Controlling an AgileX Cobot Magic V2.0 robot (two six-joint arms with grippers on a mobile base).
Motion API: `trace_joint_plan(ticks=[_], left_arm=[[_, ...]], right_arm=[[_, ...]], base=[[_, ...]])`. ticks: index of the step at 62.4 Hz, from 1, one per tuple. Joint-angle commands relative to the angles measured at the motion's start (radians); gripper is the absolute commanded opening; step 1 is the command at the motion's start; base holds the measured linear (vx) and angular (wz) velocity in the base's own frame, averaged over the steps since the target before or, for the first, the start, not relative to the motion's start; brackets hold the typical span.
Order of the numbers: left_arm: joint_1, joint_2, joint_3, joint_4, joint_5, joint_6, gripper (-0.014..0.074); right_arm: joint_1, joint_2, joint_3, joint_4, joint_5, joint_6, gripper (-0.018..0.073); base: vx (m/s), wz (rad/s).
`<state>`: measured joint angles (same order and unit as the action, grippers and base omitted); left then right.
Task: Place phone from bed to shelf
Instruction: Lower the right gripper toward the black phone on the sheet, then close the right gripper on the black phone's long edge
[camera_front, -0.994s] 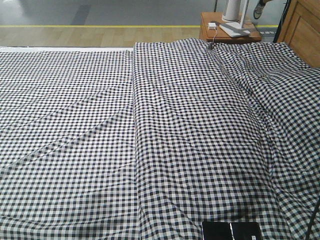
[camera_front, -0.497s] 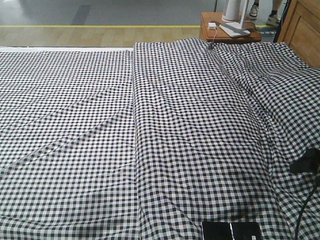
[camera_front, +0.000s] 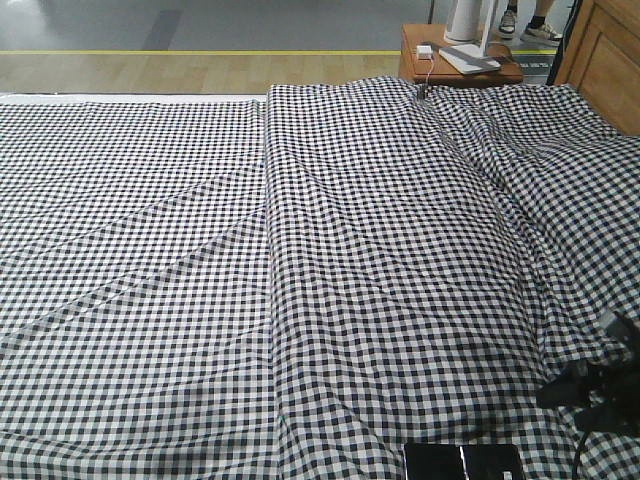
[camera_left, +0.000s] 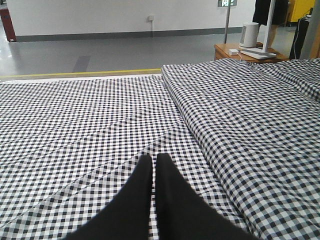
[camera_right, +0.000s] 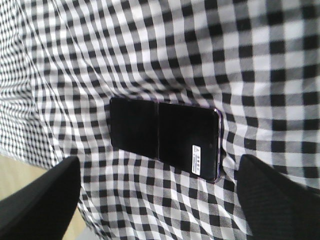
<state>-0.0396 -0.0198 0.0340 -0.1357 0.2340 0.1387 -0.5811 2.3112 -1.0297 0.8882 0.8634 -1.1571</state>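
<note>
The phone (camera_front: 463, 462) lies flat on the gingham bed (camera_front: 300, 250) at its near edge, glossy black with a seam across its middle. In the right wrist view the phone (camera_right: 165, 137) shows a white barcode sticker and a pinkish rim. My right gripper (camera_right: 157, 200) hovers over it, open, its two black fingers (camera_right: 42, 200) wide apart and nothing between them. From the front, the right gripper (camera_front: 572, 395) hangs just right of the phone, above the sheet. My left gripper (camera_left: 154, 162) is shut and empty over the bed's left half (camera_left: 75, 115). The shelf is out of view.
A small wooden nightstand (camera_front: 470, 62) with a white appliance and a charger stands behind the bed's far right corner. A wooden panel (camera_front: 610, 60) rises at the far right. A raised lengthwise fold (camera_front: 275, 250) runs down the sheet. Someone's feet (camera_front: 530, 25) show at the back.
My right gripper has come into the front view from the right and dropped lower, closer to the phone. The phone and the left gripper have not moved.
</note>
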Motion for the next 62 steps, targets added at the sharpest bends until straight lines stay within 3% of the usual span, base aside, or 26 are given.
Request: trace_joint_plan(ticks=[1,17,51,62], left_arm=[[0.001,-0.006,0.002,-0.01,-0.073,-0.004,0.0001],[0.001,-0.006,0.002,-0.01,-0.073,-0.004,0.0001],[0.001,-0.006,0.002,-0.01,-0.073,-0.004,0.0001],[0.001,-0.006,0.002,-0.01,-0.073,-0.004,0.0001]], right_arm=[[-0.007,-0.004,-0.029,0.021,0.052,-0.031,0.0592],[-0.007,0.134,-0.118,0.015,0.132,-0.032,0.0592],[-0.002,0.274,-0.151,0.017,0.124,-0.121,0.0592],[-0.002,0.322,-0.151,0.078,0.129,-0.165,0.0592]], base=[[0.0,0.0],[0.0,0.0],[0.0,0.0],[0.0,0.0]])
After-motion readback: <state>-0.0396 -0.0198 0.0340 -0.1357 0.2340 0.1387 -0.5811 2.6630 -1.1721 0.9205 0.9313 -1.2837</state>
